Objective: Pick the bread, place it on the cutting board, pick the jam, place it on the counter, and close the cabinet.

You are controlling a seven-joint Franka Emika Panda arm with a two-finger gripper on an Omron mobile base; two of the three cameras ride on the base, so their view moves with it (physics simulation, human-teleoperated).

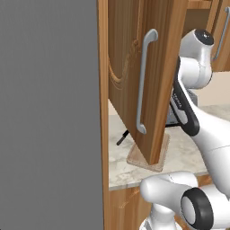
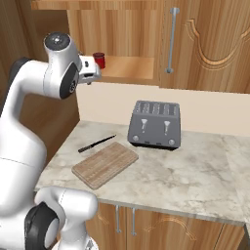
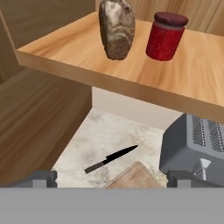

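The bread (image 3: 116, 29), a brown rounded lump, stands on the open cabinet's wooden shelf (image 3: 78, 61), and the red jam (image 3: 165, 36) with its dark lid is just to its right. My gripper (image 3: 116, 178) is open and empty, a little in front of the shelf edge and above it, facing both. From the right base, the gripper (image 2: 93, 69) hovers at the shelf's left end beside the jam (image 2: 99, 60). The cabinet door (image 1: 130, 54) with its silver bar handle (image 1: 143, 81) stands swung out. The cutting board (image 2: 105, 163) lies on the counter (image 2: 195, 176) below.
A grey toaster (image 2: 155, 124) stands on the counter to the right of the board. A black knife (image 2: 96, 143) lies just behind the board. A tall grey panel (image 1: 45, 112) blocks the left side. The open door hides part of the cutting board (image 1: 162, 158) from the left base.
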